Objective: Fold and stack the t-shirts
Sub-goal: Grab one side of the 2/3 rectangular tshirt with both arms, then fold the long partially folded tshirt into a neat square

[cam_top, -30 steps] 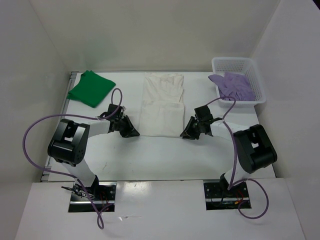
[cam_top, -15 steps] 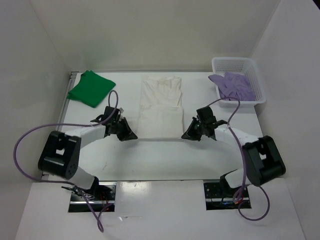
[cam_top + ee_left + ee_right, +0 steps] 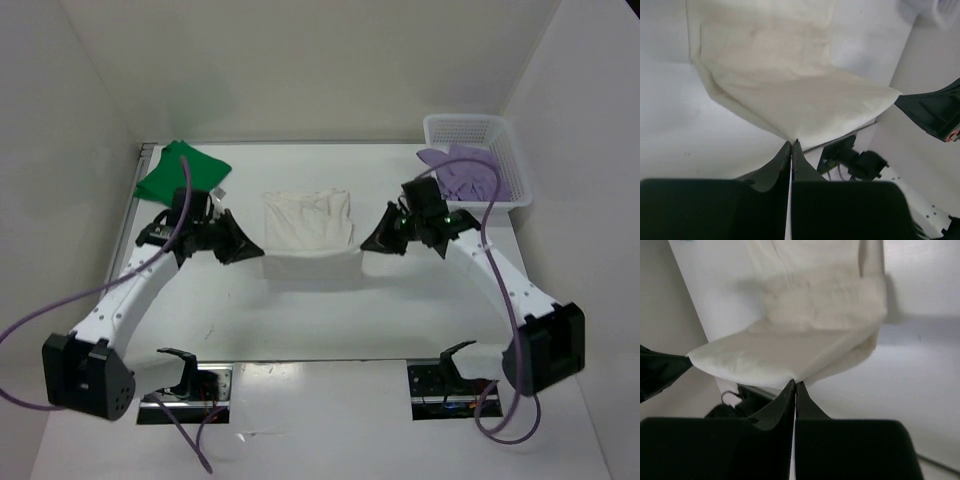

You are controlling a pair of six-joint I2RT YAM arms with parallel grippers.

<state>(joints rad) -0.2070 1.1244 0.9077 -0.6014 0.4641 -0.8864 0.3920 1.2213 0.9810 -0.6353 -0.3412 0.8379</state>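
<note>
The white t-shirt (image 3: pixel 308 222) lies mid-table, its near part lifted and held up in the air. My left gripper (image 3: pixel 256 247) is shut on its near left corner (image 3: pixel 791 136). My right gripper (image 3: pixel 366 243) is shut on its near right corner (image 3: pixel 796 376). Both hold the cloth edge stretched between them above the table. The green t-shirt (image 3: pixel 178 174) lies folded at the far left. The lavender t-shirt (image 3: pixel 470 172) lies crumpled in the basket, one part hanging over its left rim.
The white lattice basket (image 3: pixel 504 138) stands at the far right corner. White walls close in the table on the left, back and right. Purple cables loop from both arms.
Both grippers have lifted the shirt's near edge and carried it toward the back. The shirt now looks somewhat shorter. Both arms have stretched out.
</note>
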